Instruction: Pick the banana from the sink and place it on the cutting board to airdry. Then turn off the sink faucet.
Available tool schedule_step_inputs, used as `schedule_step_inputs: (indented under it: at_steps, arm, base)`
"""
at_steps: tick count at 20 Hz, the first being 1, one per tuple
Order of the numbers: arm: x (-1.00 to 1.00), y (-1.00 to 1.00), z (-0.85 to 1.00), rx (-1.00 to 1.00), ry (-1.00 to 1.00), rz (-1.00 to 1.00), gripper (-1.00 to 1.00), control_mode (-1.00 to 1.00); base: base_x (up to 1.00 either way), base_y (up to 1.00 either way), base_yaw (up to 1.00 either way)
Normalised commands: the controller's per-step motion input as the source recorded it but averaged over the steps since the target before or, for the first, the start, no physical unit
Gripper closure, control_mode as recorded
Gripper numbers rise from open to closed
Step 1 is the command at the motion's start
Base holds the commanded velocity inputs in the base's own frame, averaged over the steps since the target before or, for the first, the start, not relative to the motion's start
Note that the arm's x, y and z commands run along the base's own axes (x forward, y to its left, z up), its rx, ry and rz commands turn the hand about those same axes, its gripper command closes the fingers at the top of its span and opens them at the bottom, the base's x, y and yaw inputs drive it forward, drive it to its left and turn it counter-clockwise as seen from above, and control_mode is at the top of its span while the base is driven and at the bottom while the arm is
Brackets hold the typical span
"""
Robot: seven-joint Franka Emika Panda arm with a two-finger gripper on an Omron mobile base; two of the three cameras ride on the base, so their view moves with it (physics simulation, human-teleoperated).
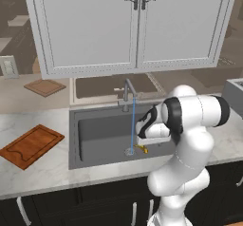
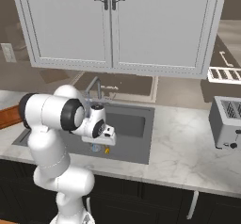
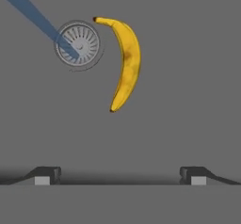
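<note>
Gripper (image 3: 120, 175): spread wide, the two dark fingertips far apart at the bottom of the hand view; it holds nothing and touches nothing, hanging above the basin floor with the fruit ahead of it.
Banana (image 3: 127, 60): lies flat on the floor of the sink, curved, one dark end just beside the drain, the other end pointing toward the hand. Not yet gripped.
Why the hand sits so: judged, the wide spread lets the fingers straddle the banana's narrow body from above; the hand looks set for a descent and would need to move forward to centre over it.
Drain (image 3: 77, 44): round metal, with the blue stream of water (image 1: 133, 125) landing on it, so the tap is running.
Sink (image 1: 95, 139): dark recessed basin.
Sink faucet (image 1: 127, 93): upright behind the basin, spout over the drain; not yet turned off.
Cutting board (image 1: 31, 145): reddish-brown, on the counter left of the basin, bare, well apart from the fruit.
Paler board (image 1: 45, 87): only the cutting board's reflection in the backsplash; not the target.
</note>
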Motion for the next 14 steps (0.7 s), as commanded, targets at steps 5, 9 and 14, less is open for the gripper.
schedule_step_inputs:
  at_steps: [5, 9, 14]
  arm:
    - [0.07, 0.00, -0.22, 0.00, 0.01, 0.00, -1.00, -1.00]
    - [0.15, 0.00, -0.19, 0.00, 0.02, 0.00, -1.00, -1.00]
    - [0.20, 0.00, -0.15, 0.00, 0.02, 0.00, -1.00, -1.00]
  base:
    - [0.00, 0.00, 0.00]
    - [0.00, 0.00, 0.00]
    - [0.00, 0.00, 0.00]
